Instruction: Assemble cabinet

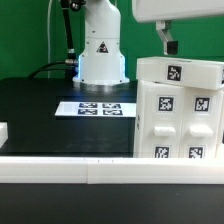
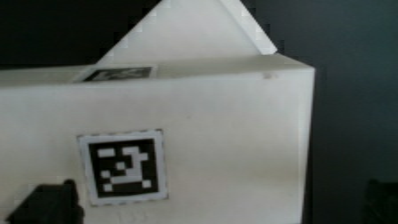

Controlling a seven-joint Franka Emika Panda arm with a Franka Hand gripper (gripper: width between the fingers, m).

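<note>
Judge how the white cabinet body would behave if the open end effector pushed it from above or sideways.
The cabinet body looks rigid: flat moulded faces, crisp edges. It stands tall, so a high sideways push might tip it. Its smooth surface may slip in the end effector.

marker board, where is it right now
In the exterior view the marker board lies flat on the black table, just in front of the robot base and to the exterior view's left of the cabinet.
</note>
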